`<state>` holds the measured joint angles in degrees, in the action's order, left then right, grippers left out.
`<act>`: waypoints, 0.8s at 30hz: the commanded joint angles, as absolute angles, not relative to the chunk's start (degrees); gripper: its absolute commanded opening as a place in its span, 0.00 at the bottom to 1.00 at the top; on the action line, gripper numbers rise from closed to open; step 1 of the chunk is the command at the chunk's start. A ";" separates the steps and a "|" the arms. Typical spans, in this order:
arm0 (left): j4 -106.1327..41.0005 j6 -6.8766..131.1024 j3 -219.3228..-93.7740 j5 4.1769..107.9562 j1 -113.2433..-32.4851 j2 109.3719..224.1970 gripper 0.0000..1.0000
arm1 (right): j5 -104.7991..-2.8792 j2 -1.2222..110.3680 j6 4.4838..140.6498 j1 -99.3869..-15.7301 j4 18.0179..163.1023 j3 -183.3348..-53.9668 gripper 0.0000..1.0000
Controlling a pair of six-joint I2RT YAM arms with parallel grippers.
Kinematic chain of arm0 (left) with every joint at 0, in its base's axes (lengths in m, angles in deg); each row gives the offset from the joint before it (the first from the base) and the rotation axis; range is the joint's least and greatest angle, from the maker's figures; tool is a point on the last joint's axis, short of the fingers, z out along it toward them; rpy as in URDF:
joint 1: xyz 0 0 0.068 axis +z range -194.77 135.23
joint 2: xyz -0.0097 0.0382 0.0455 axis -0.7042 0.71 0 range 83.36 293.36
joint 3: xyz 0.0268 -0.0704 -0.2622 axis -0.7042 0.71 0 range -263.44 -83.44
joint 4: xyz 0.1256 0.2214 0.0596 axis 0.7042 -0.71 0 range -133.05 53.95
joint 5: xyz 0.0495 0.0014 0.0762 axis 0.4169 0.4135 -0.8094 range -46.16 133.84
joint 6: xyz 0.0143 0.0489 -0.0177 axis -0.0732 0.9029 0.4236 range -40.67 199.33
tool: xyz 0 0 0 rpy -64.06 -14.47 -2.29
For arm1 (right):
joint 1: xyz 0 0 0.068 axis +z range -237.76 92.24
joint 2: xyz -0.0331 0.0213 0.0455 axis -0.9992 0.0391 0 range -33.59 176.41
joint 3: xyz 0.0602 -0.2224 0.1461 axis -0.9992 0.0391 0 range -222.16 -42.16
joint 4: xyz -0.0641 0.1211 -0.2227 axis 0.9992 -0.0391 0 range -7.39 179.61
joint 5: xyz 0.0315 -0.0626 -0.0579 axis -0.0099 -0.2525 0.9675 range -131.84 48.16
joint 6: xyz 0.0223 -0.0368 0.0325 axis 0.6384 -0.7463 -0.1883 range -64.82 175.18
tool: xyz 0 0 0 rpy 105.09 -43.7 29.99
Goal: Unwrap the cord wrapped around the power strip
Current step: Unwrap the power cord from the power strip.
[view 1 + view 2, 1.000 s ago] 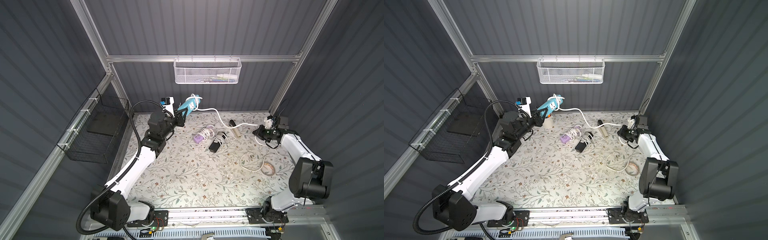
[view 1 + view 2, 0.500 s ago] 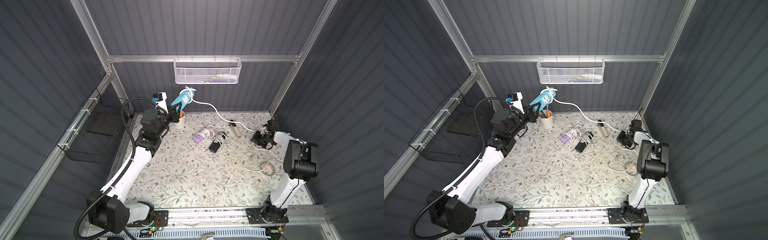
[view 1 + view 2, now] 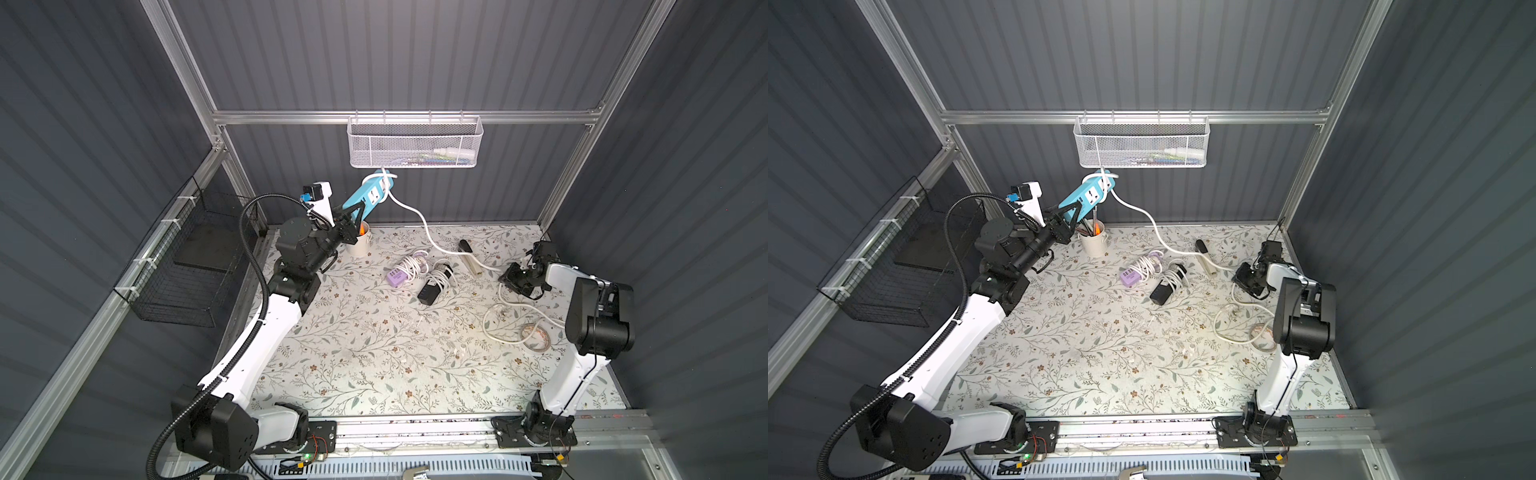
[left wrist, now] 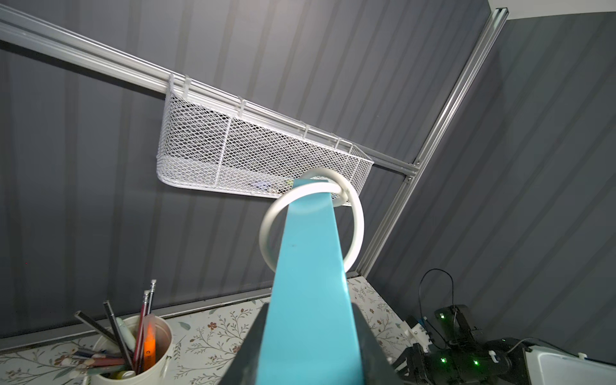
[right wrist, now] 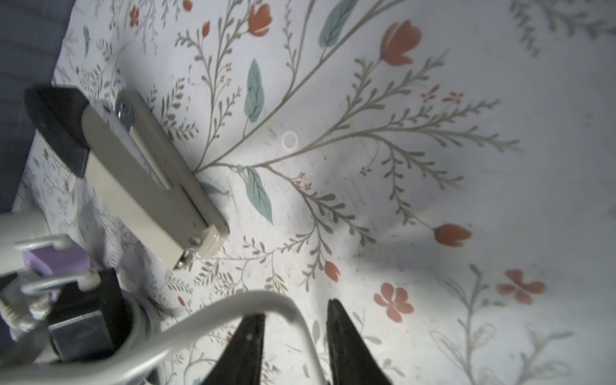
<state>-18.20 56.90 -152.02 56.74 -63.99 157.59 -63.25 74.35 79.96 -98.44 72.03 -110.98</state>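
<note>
Grey ribbed walls all round and a flowery tabletop [image 3: 374,353] underneath, that's my view from over here. So the left gripper [image 3: 352,212] is clamped tight on the lower end of the blue power strip [image 3: 372,193]. It holds the strip tilted in the air over the surface's far left corner, right above the white cup [image 3: 360,245] of pens, with the top end just under the mesh basket [image 3: 415,143] on the back rail. On the left wrist cam the white cord [image 4: 358,226] makes two loose, overlapping rings around the strip's top end. From there it drops to the surface, passes the beige stapler [image 3: 469,259] and runs to the right gripper [image 3: 512,279] near the far right corner. On the right wrist cam those jaws stand apart, and the cord lies across one fingertip [image 5: 250,340] and dips into the gap, not pinched. More cord sits in loops by the right edge next to a tape roll [image 3: 536,336]. The purple charger [image 3: 395,276] and black adapter [image 3: 428,293] sit mid-surface, each wound in its own cord.
</note>
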 commanded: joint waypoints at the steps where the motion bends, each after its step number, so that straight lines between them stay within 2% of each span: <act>1: -12.72 54.50 -153.53 60.77 -63.49 158.92 0.00 | -64.23 69.41 79.38 -97.59 72.56 -109.40 0.50; 5: -11.49 52.58 -154.03 64.50 -63.49 160.57 0.00 | -64.43 63.09 78.40 -96.67 72.92 -106.67 0.66; 10: -11.18 50.46 -155.43 68.47 -63.64 162.15 0.00 | -69.10 53.66 75.92 -93.51 77.11 -104.43 0.97; 11: -11.21 49.85 -155.81 69.56 -63.64 162.45 0.00 | -70.26 52.48 75.33 -92.50 77.99 -104.74 0.99; 17: -13.22 48.00 -158.36 76.16 -64.86 163.86 0.00 | -77.06 49.20 71.81 -85.48 85.36 -108.95 0.99; 24: -14.08 46.16 -158.87 80.11 -66.08 163.18 0.00 | -83.93 54.02 68.07 -78.83 94.25 -114.61 0.99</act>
